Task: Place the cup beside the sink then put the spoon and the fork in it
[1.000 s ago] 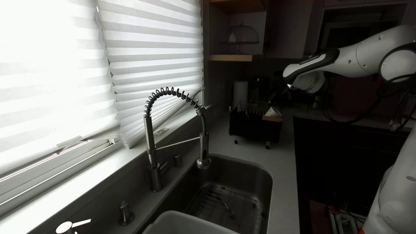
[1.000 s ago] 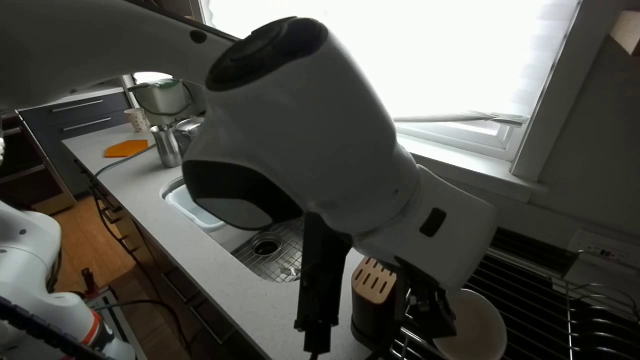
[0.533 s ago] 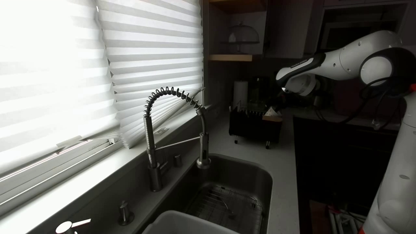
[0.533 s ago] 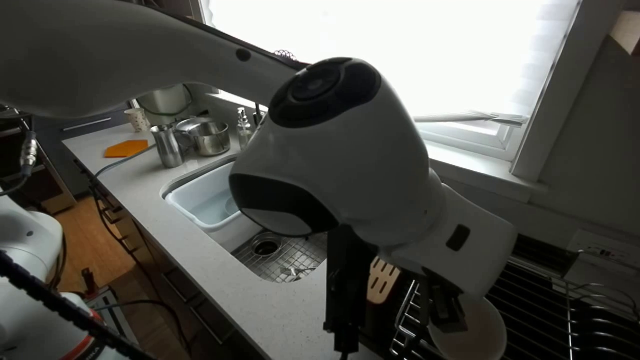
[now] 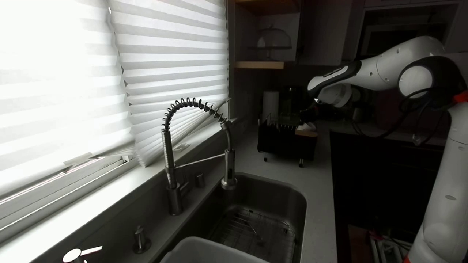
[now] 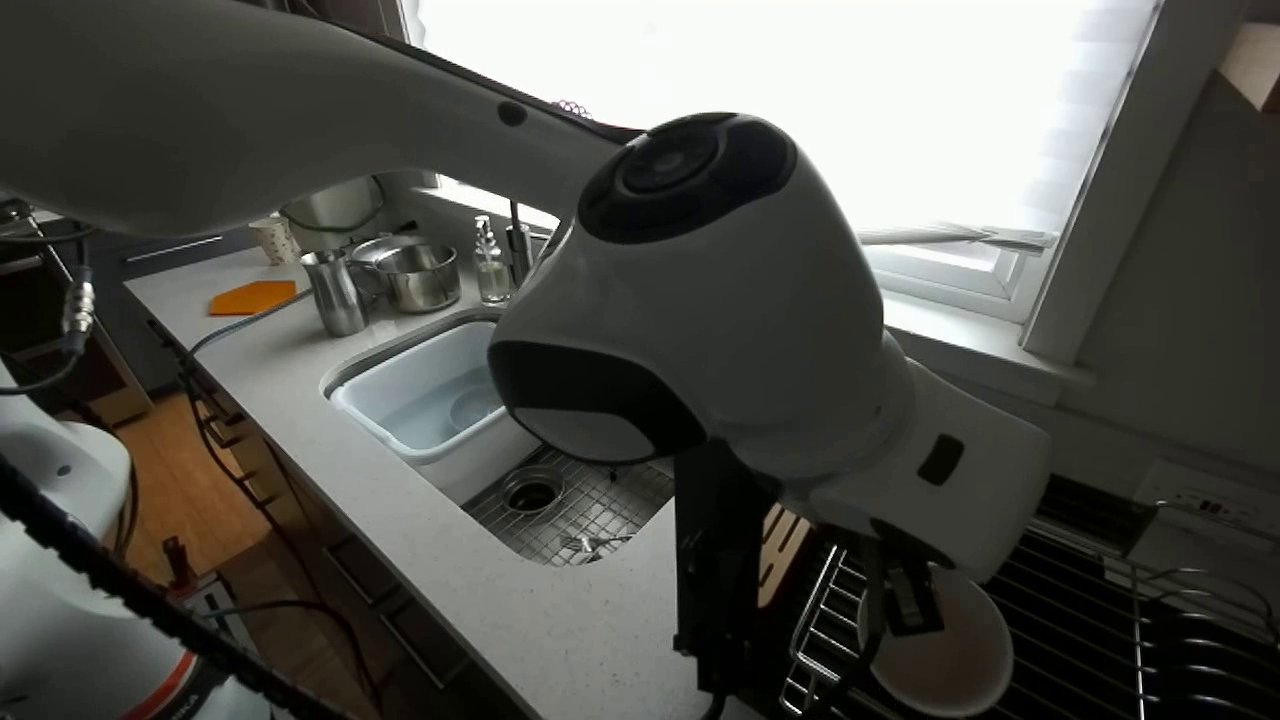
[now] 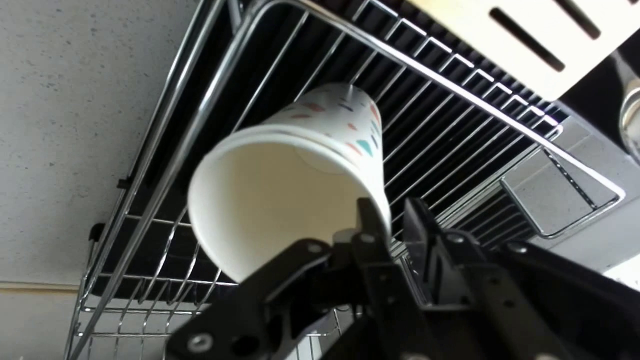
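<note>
Arm [image 6: 750, 310] shifted, more sink [image 6: 620, 500] showing, jaws apart astride one side of cup [image 7: 285, 190]

My smooth white arm [image 6: 740, 330] has rounded joints [image 5: 416, 81], a round black pad [image 6: 690, 172], pale lettering [image 5: 333, 71] too small to read on a black band [image 5: 354, 69], orange-red trim [image 5: 461, 97] and a ribbed black cable [image 6: 150, 603], while my angular gripper [image 7: 392, 215] is black, dotted with silvery screws [image 7: 200, 343].

Shines white through pleated blinds [image 5: 172, 47], askew at the bottom; fades to deep shadow around a wooden shelf [image 5: 259, 65] and the cabinets [image 5: 325, 33]. Shows, in an exterior view, orange-brown wood floor [image 6: 160, 450] and plain grey wall [image 6: 1190, 350] just beside the window frame [image 6: 1130, 190].
</note>
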